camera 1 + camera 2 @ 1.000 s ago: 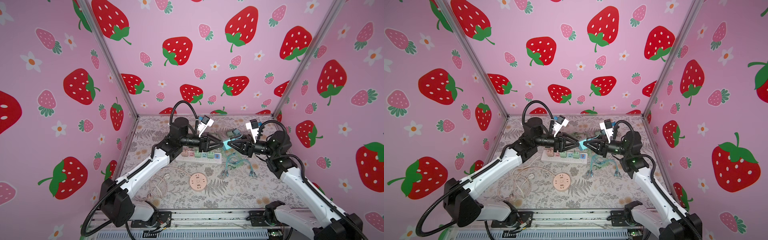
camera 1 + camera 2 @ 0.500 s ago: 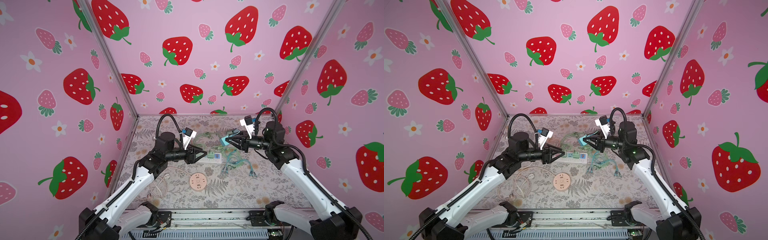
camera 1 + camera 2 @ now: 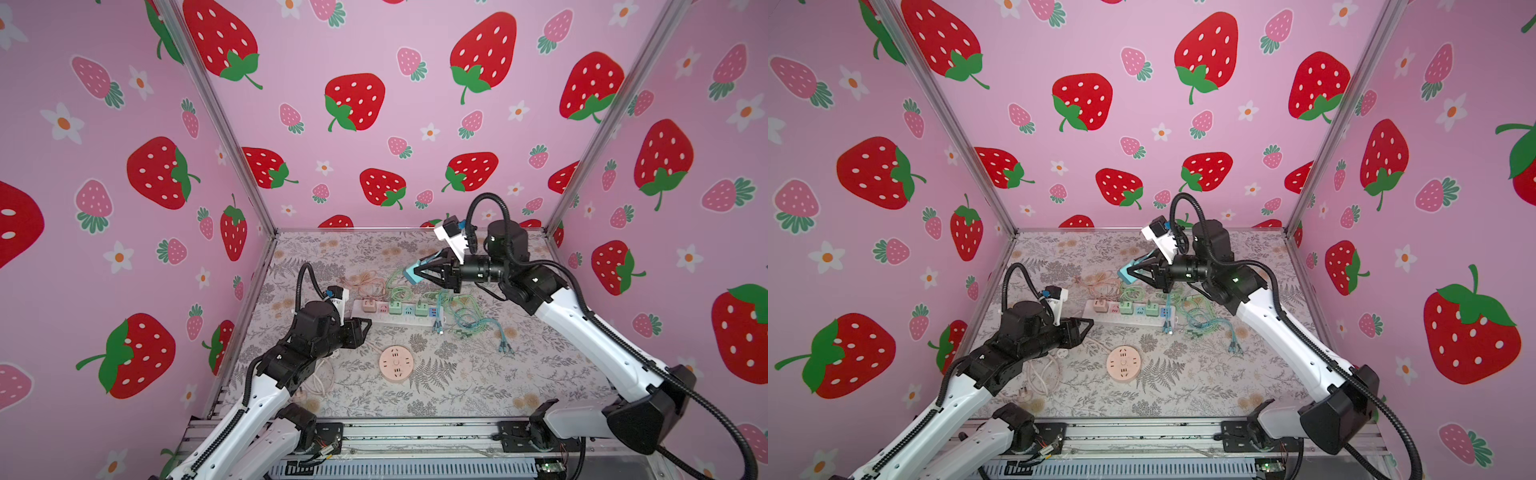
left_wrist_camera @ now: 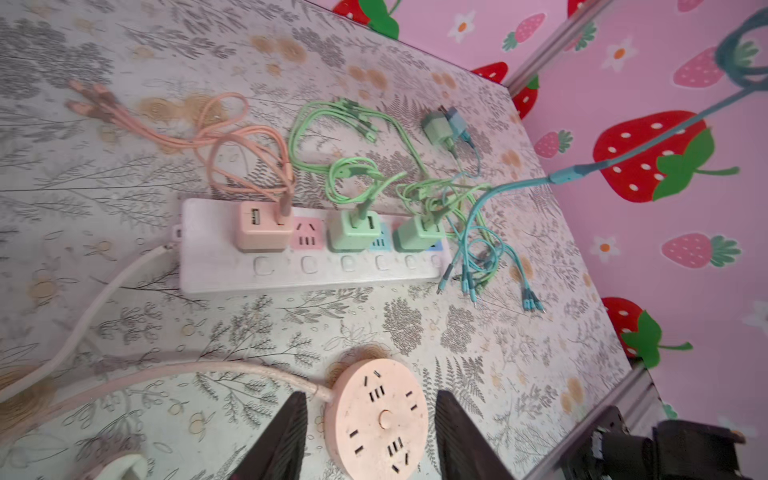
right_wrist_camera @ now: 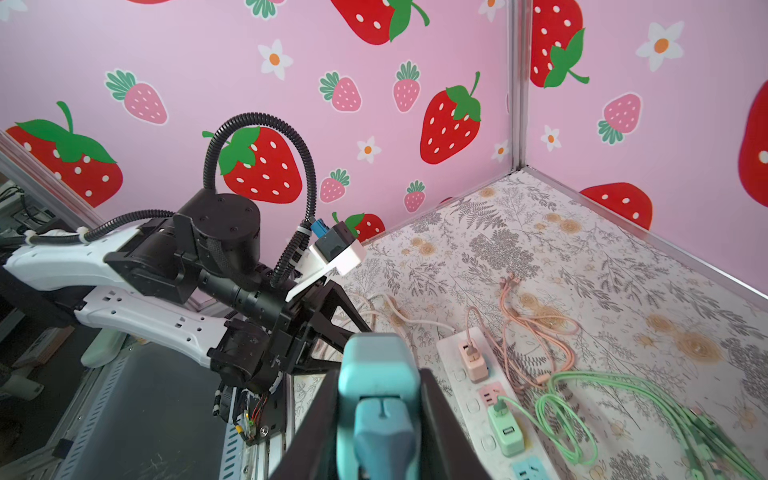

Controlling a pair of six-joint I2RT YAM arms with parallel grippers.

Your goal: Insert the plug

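Note:
My right gripper point(image 3: 417, 272) point(image 3: 1128, 271) point(image 5: 379, 399) is shut on a teal cube plug point(image 3: 410, 274) point(image 5: 376, 370), held in the air above the back of the table. The plug's teal cable point(image 4: 582, 170) trails down to the table. Below lies the white power strip point(image 3: 401, 321) point(image 3: 1129, 321) point(image 4: 216, 266) point(image 5: 451, 353), carrying a pink cube point(image 4: 259, 228) and two green cubes point(image 4: 355, 230). A pink socket point(image 4: 306, 232) and a blue socket point(image 4: 380, 243) on it show bare. My left gripper point(image 3: 369, 326) point(image 3: 1090, 326) point(image 4: 371, 395) stands open and empty by the strip's left end.
A round pink socket disc point(image 3: 396, 364) point(image 3: 1122, 364) point(image 4: 380, 419) lies in front of the strip. Pink cables point(image 4: 232, 137), green cables point(image 4: 353, 174) and teal cables point(image 3: 469, 320) tangle behind and right of it. A loose charger point(image 4: 440, 126) lies at the back. White cord point(image 3: 1042, 374) coils front left.
The left gripper has drawn back from the middle to the front left and opened wider. The right gripper has moved level toward the back left, still shut on the teal plug.

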